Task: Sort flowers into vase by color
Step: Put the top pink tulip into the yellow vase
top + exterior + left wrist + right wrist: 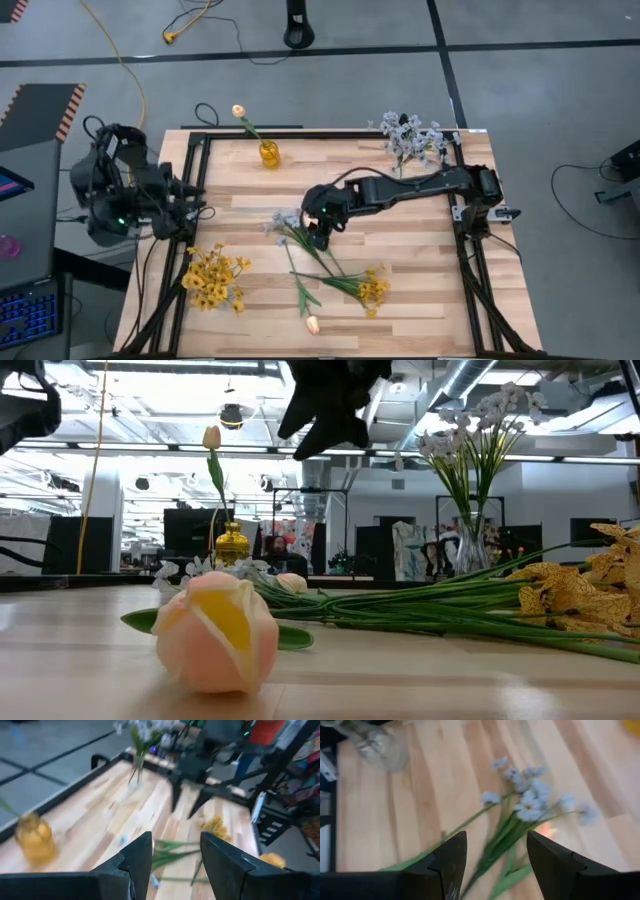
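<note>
Loose sprigs lie crossed on the table's middle: a pale blue-white spray (285, 220) (530, 805), a yellow cluster (372, 288) (590, 588) and a peach tulip bud (312, 323) (215, 630) by the near edge. My right gripper (320, 228) (495, 855) hangs open above the blue-white spray's stems, clear of them, high over the table in the low view (330, 410). An amber vase (268, 153) (232, 545) holds one peach tulip. A clear vase (410, 138) (475, 550) holds blue-white sprays. My left gripper (175, 855) is moving, part open, at the table's left edge.
A larger bunch of yellow blossoms (212, 278) sits near the table's near left corner. A black metal frame (195, 150) runs along the table's left, far and right sides. Bare wood shows between the amber vase and the right arm (420, 185).
</note>
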`<state>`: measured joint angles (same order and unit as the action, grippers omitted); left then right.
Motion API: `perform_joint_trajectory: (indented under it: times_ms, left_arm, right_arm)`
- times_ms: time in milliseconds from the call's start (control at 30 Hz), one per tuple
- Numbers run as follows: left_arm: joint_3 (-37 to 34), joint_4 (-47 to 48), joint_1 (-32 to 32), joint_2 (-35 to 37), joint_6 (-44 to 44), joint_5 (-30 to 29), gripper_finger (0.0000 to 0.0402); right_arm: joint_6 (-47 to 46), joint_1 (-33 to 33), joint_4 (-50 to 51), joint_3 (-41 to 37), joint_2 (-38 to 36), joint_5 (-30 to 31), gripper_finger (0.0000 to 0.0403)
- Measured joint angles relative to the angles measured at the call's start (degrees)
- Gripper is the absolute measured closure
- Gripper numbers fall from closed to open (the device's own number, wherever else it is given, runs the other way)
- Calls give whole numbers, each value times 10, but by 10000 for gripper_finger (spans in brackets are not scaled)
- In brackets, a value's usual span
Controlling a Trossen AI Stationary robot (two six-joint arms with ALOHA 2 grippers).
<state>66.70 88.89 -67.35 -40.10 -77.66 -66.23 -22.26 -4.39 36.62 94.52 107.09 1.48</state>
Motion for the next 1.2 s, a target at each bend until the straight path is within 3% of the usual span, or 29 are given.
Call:
perform_joint_trajectory:
  times_ms: [167,333,500,833,1200]
  left_arm:
    - [-50,-9,20,0,-43,31,248]
    - [-69,-45,27,0,-26,45,248]
    - [-70,-66,27,0,7,43,248]
    - [-70,-76,27,0,31,41,248]
    - [-70,-76,27,0,35,41,248]
  right_arm:
    - [-32,-32,13,0,0,0,168]
    - [-35,-63,2,0,0,1,168]
    - [-100,-81,2,-6,0,55,168]
    - [-216,-75,3,-84,1,125,168]
    - [-224,-70,-59,-145,0,147,168]
